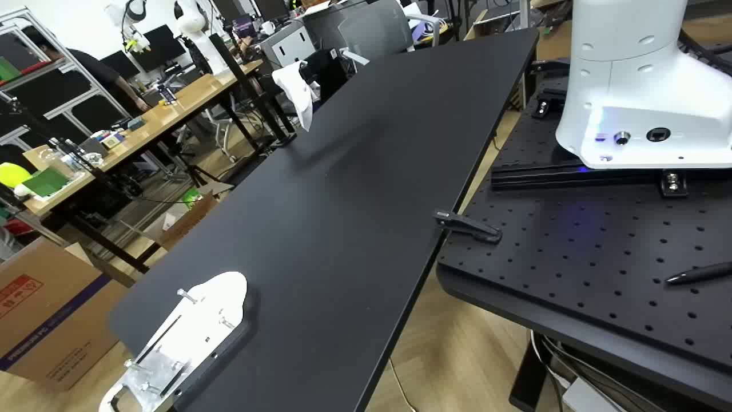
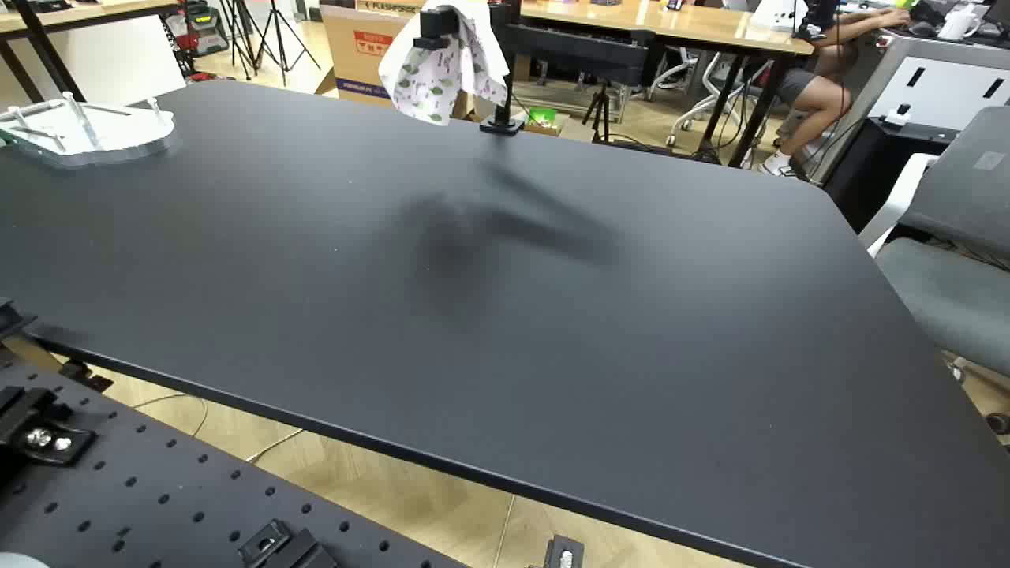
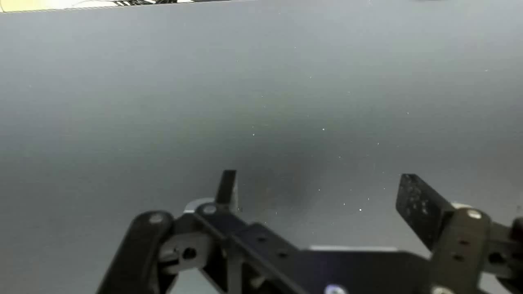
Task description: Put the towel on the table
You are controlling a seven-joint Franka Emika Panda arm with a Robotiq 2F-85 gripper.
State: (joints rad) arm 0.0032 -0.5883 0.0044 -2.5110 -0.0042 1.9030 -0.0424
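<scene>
White cloth towel [image 2: 442, 75], printed green and purple, hung from a blocky black bracket [image 2: 436, 25] near the flat black counter's far edge [image 2: 631, 355]; light and limp, we judged, best pinched at a lower fold. Black jointed fingers [image 3: 421, 206] stood spread.

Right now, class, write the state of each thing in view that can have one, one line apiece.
Gripper, open and holding nothing.
Towel, hanging from a black stand, not laid on the table.
White fixture, resting on the table, pegs upward.
Black pen, lying on the perforated board.
Robot base, bluish light lit.
</scene>
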